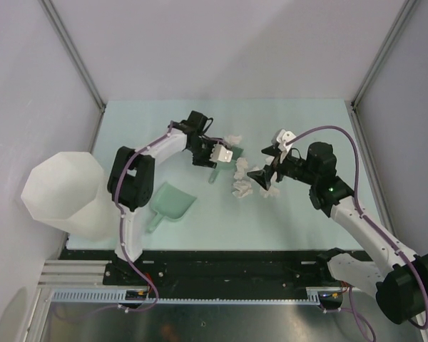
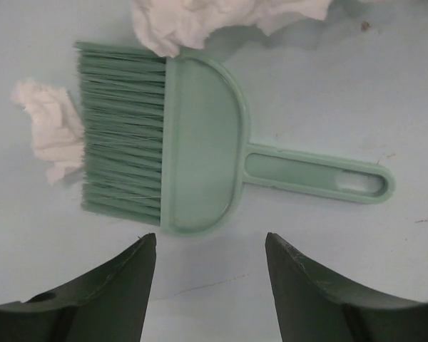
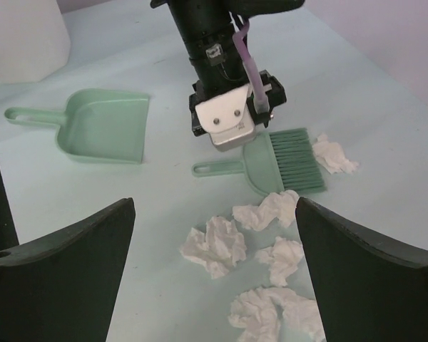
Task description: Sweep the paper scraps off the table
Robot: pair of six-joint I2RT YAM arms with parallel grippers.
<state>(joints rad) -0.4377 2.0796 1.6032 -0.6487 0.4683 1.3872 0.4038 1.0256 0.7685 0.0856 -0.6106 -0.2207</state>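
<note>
Hovering over the green brush (image 2: 200, 142), the left jaws stand partly apart with nothing between them. In the wrist view their tips stop short of the brush head, which lies flat on the counter (image 1: 299, 221). The right jaws gape wide and empty above the counter, just beside the paper scraps (image 3: 214, 246). The scraps lie in a loose cluster at mid-counter. One wad touches the bristle tips, another meets the brush's side, and the rest sit between the two arms. A green dustpan (image 1: 172, 203) lies left of them, its mouth turned toward the cluster. A white bin (image 1: 60, 192) stands at the counter's left edge. Bare counter runs along the near rail, the far wall and the right side.
</note>
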